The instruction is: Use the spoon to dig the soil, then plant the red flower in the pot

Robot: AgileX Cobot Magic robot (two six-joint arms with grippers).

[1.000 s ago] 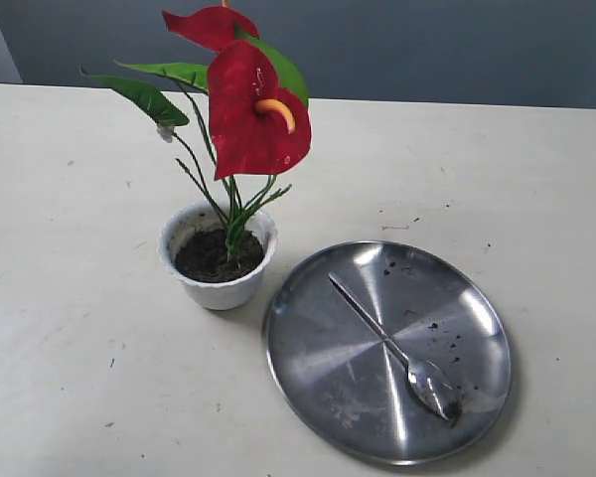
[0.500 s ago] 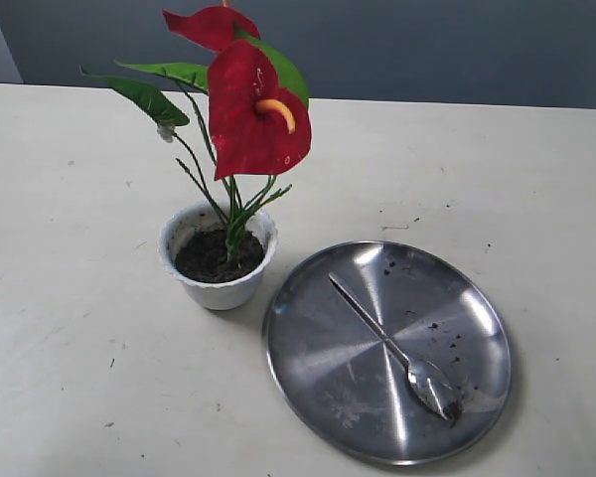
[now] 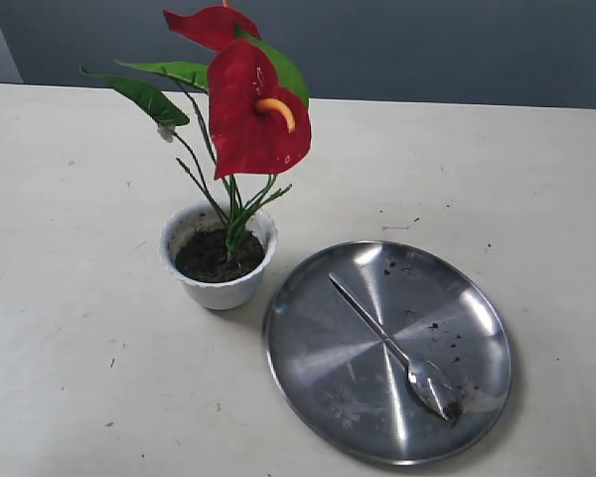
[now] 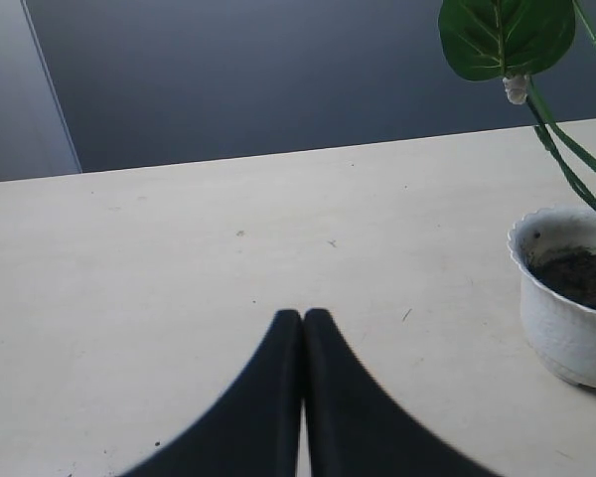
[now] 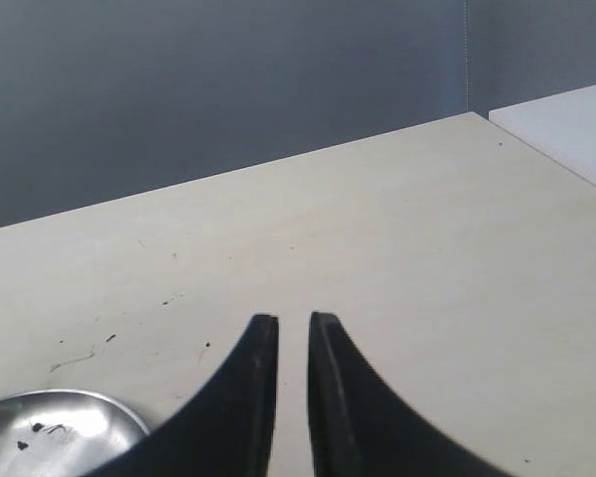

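Observation:
The red flower (image 3: pixel 253 114) stands upright with its stems in the soil (image 3: pixel 214 256) inside the small white pot (image 3: pixel 219 290). To the pot's right, the spoon (image 3: pixel 387 345) lies on the steel plate (image 3: pixel 308 373), with a dark crumb at its bowl. Neither gripper shows in the exterior view. My left gripper (image 4: pixel 303 316) is shut and empty, its fingertips touching, over bare table some way from the pot (image 4: pixel 561 338). My right gripper (image 5: pixel 294 320) is open by a narrow gap and holds nothing. It hangs high over bare table.
Loose soil crumbs dot the plate and the table behind it (image 3: pixel 397 226). A green leaf (image 4: pixel 502 35) of the flower hangs above the pot in the left wrist view. A grey wall backs the table, and a white surface (image 5: pixel 566 124) adjoins its far corner.

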